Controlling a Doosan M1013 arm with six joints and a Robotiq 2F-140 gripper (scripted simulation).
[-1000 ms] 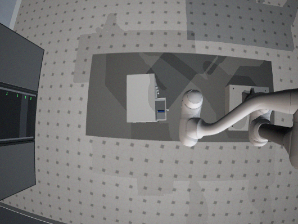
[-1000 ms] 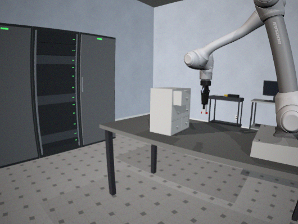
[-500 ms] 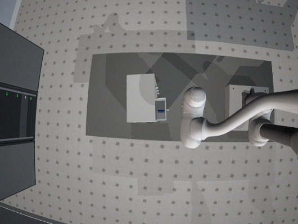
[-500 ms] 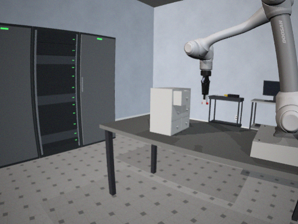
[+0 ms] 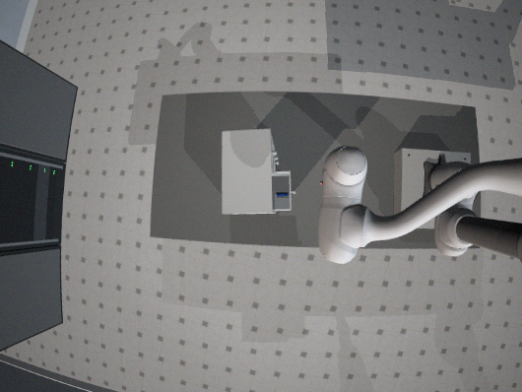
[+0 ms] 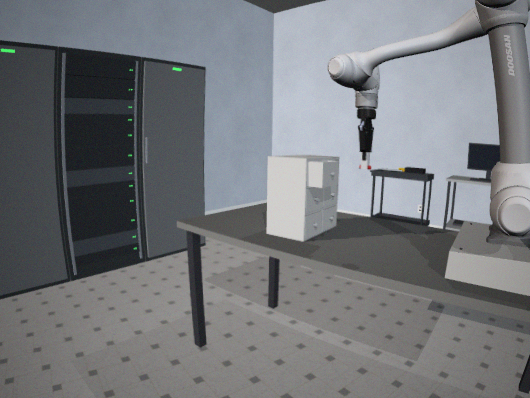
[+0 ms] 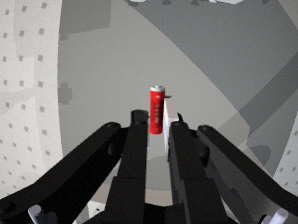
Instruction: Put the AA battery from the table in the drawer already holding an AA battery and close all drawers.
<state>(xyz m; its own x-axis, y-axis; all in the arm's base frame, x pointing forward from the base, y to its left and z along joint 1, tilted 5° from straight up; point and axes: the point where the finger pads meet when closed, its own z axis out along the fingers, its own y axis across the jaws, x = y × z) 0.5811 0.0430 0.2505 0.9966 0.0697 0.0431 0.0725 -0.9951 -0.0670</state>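
My gripper (image 7: pixel 156 107) is shut on a red AA battery (image 7: pixel 156 110), which sticks out past the fingertips. In the exterior view the gripper (image 6: pixel 365 162) hangs high above the table, level with the top of the white chest (image 6: pixel 302 196) and a little to its right. In the overhead view one top drawer (image 5: pixel 282 190) is pulled out of the chest's front, and a blue thing (image 5: pixel 282 195) lies in it. The battery is hidden there under my arm, to the right of the open drawer.
The chest (image 5: pixel 247 170) stands on the left part of the dark table. My arm's base block (image 5: pixel 412 187) sits on the table's right end. Dark server cabinets (image 6: pixel 95 160) stand by the wall, away from the table.
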